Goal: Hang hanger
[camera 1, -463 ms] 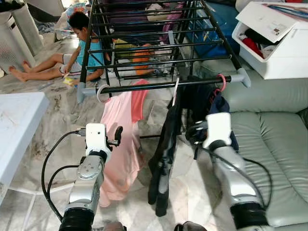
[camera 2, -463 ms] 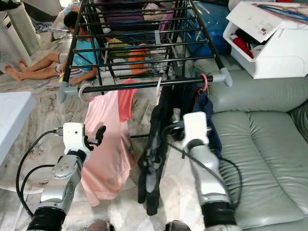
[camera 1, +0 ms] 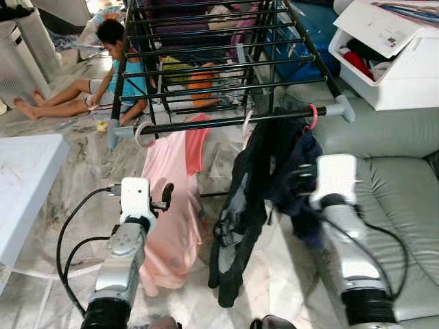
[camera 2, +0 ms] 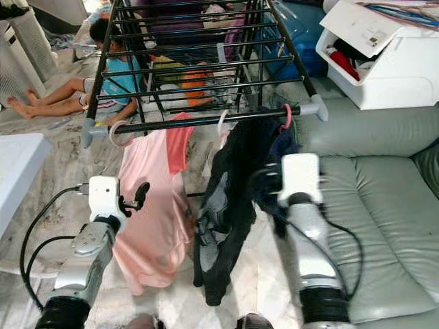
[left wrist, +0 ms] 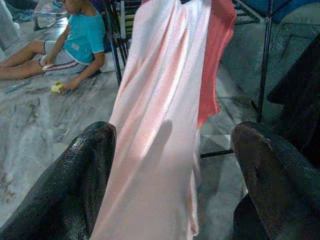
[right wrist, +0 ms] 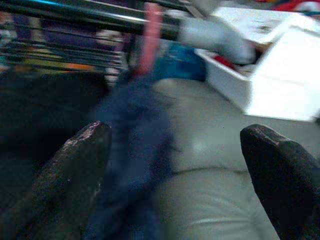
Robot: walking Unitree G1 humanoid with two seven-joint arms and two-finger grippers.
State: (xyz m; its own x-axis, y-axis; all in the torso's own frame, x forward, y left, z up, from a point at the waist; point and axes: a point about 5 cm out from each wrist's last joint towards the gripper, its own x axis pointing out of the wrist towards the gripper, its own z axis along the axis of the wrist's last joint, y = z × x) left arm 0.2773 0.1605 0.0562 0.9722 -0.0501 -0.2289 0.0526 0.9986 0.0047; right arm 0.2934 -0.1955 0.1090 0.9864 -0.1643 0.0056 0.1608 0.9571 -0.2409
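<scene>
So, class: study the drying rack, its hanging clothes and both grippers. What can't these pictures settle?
- Right gripper: head views show its white wrist block, hiding the fingers.
- Navy garment and pink hanger: motion-blurred in the right wrist view.
- Black garment's hanger: its folds cover the shoulders.
- White box contents: partly hidden by its lid and walls.

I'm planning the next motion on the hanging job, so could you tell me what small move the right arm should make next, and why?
Probably draw the right claw back a little from the drying rack rail. Its fingers stand open and empty, and the navy garment already hangs from the pink hanger hook on that rail, beside the black garment. Retreating slowly should avoid snagging the cloth.
</scene>
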